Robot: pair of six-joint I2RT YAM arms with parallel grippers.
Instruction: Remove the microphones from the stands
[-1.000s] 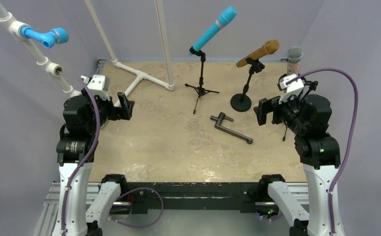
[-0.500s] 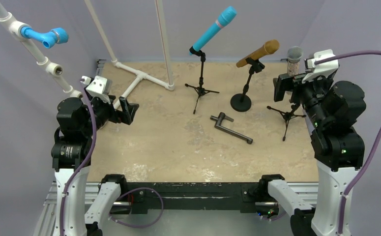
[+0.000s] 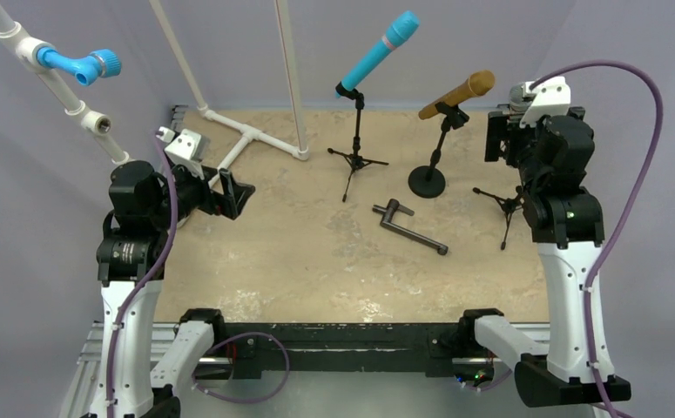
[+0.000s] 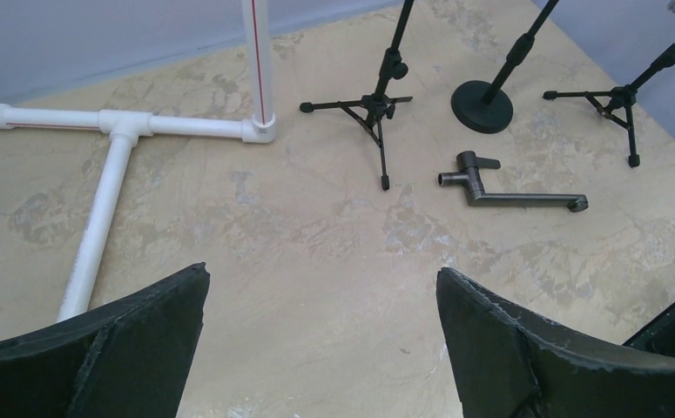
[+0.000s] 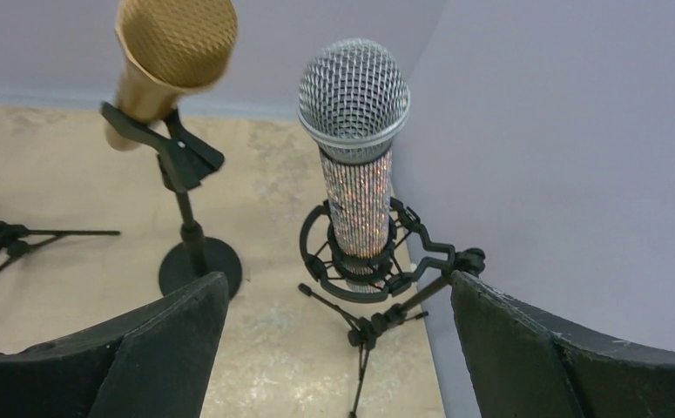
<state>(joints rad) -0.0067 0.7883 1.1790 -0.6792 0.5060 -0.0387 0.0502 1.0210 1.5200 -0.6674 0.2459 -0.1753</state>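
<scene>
My right gripper (image 5: 335, 294) spread wide, holding nothing, lined up on mic (image 5: 357, 196) upright in mount (image 5: 312, 252), far right corner. I'd clamp body below grille, lift straight up. Left gripper (image 4: 320, 283) spread too, empty.

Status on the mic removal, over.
Left gripper open, idle. Right gripper open, facing the glitter microphone, seated in its shock-mount stand. Path clear; gold microphone beside.

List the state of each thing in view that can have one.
Blue microphone: clipped in its tripod stand, tilted.
Gold microphone: clipped in its round-base stand, tilted.
Sparkly silver-headed microphone: upright in its shock mount, untouched.
Left gripper: open, empty.
Right gripper: open, empty, facing that microphone.
Metal lever handle: lying flat on the table.
</scene>
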